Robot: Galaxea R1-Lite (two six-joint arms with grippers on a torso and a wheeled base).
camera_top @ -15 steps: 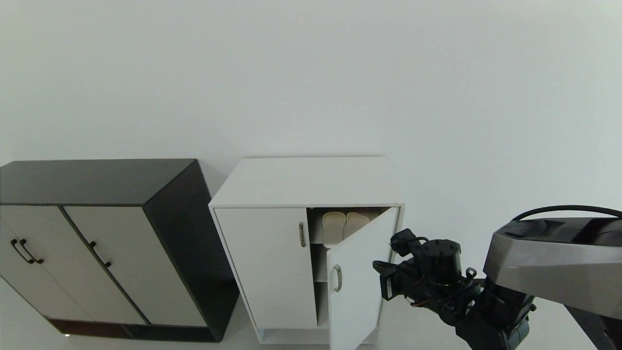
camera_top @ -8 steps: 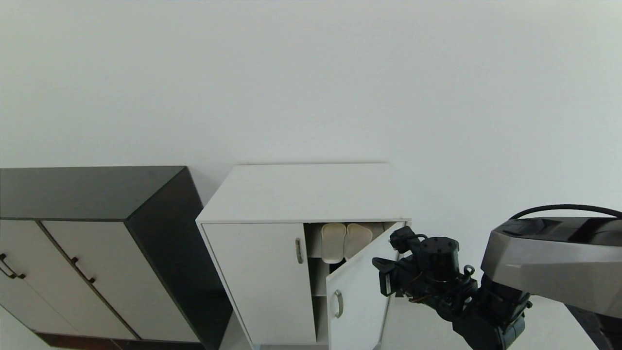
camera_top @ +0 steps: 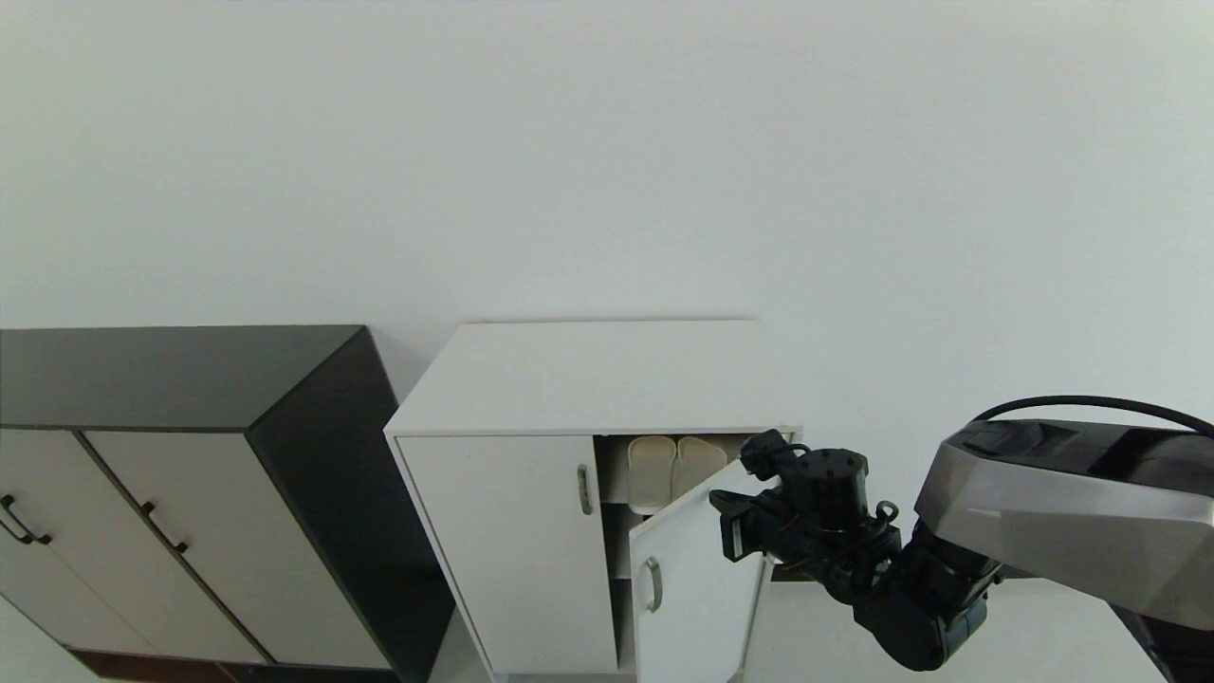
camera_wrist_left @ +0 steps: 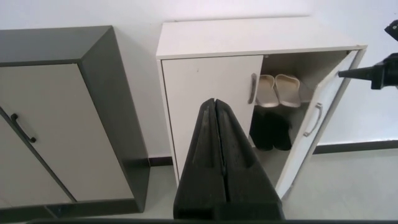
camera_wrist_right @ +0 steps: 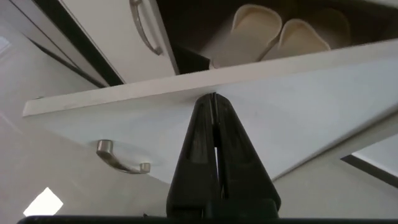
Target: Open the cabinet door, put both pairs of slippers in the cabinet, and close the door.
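The white cabinet [camera_top: 588,375] stands against the wall with its left door [camera_top: 507,550] shut and its right door [camera_top: 697,579] partly open. Beige slippers [camera_top: 673,460] lie on the top shelf, and black slippers [camera_wrist_left: 270,127] sit on the shelf below. My right gripper [camera_top: 723,507] is shut, its tip [camera_wrist_right: 214,98] pressed against the right door's outer face [camera_wrist_right: 298,130] near the top edge, above the handle [camera_wrist_right: 121,158]. My left gripper [camera_wrist_left: 214,102] is shut on nothing and hangs well in front of the cabinet [camera_wrist_left: 249,37].
A dark cabinet with pale doors [camera_top: 190,379] stands right beside the white one on its left. Bare wall rises behind both. Open floor [camera_wrist_left: 348,180] lies in front of the right door.
The head camera shifted early on. Since then my right gripper has moved left against the right door, and the door has swung a little further toward shut.
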